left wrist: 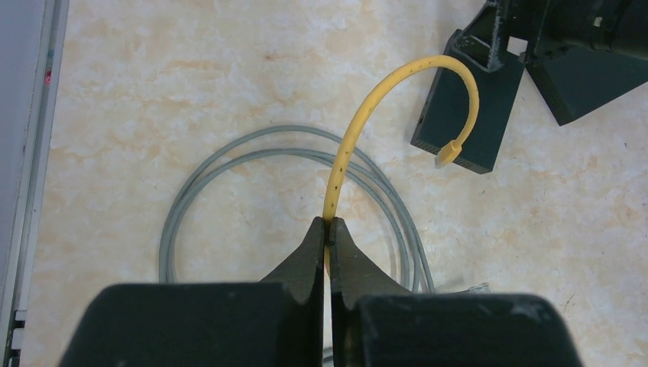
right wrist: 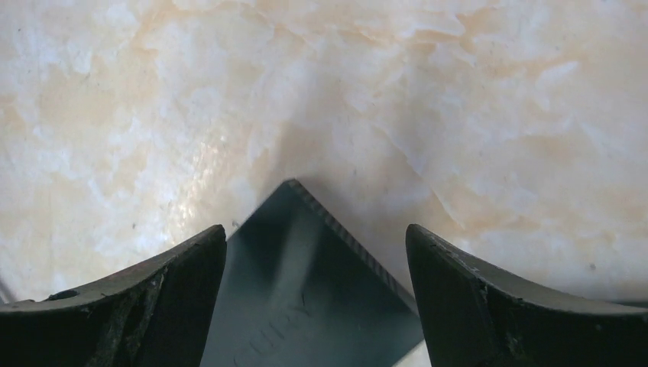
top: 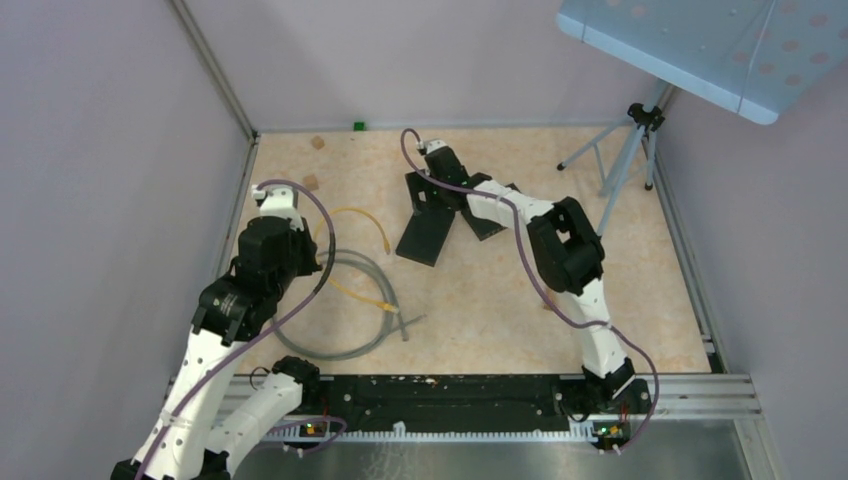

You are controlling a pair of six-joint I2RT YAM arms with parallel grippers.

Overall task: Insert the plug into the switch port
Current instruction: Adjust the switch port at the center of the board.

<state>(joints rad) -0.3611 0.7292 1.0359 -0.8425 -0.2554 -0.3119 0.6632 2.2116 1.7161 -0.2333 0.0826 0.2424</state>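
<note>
Plug (top: 386, 246) is seen from above at the free end of a yellow cable (top: 352, 211), close beside the black switch (top: 428, 235) on the table (top: 520, 310) but not inserted. The left arm (top: 262, 268) is bent over the cable. The right arm (top: 565, 250) is reached across to the switch, apparently so that the box can be steadied while the plug is brought in. A grey cable (top: 335, 356) is coiled under the yellow one and seems to play no part.

From the left wrist, the left gripper (left wrist: 329, 223) is seen clenched on the yellow cable, well back from the plug. The cable arches up and over, so the plug is pointed downward against the switch's outline; whether the two touch cannot be told. A hold this far back is judged to leave the plug loose for aiming. No port can be made out.

From the right wrist, the right gripper (right wrist: 315, 229) is seen spread wide with nothing held. A dark corner of the switch lies between the fingers and appears untouched by either. This straddle is judged to be preparation for clamping the switch, and insertion is not yet begun.
</note>
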